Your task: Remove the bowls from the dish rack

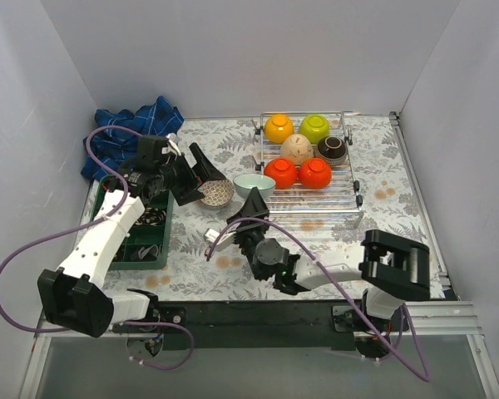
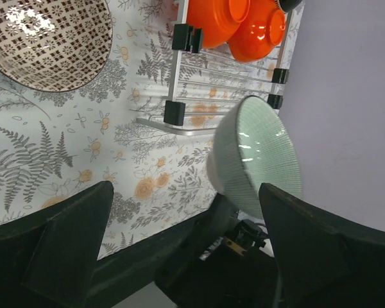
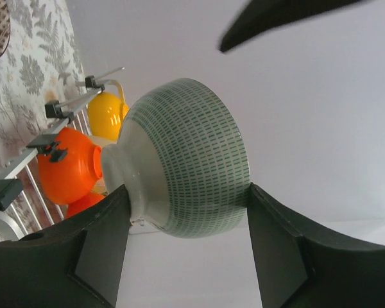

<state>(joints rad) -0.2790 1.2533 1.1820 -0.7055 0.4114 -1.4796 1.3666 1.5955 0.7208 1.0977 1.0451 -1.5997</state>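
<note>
The chrome dish rack [image 1: 316, 204] stands at the back right and holds six bowls: orange-yellow [image 1: 278, 127], lime green [image 1: 314, 127], speckled beige [image 1: 297, 149], dark brown [image 1: 331, 149] and two red-orange [image 1: 280, 173] [image 1: 315, 173]. My right gripper [image 1: 254, 201] is shut on the pale blue-green bowl [image 1: 254, 184], upright just left of the rack; in the right wrist view the bowl [image 3: 186, 157] sits between the fingers [image 3: 102, 250]. The white patterned bowl [image 1: 216, 192] rests on the table. My left gripper [image 1: 200, 181] is open and empty beside it.
A green compartment tray [image 1: 161, 249] with dark items lies at the left, under the left arm. A blue plaid cloth [image 1: 133, 131] is bunched in the back left corner. White walls enclose three sides.
</note>
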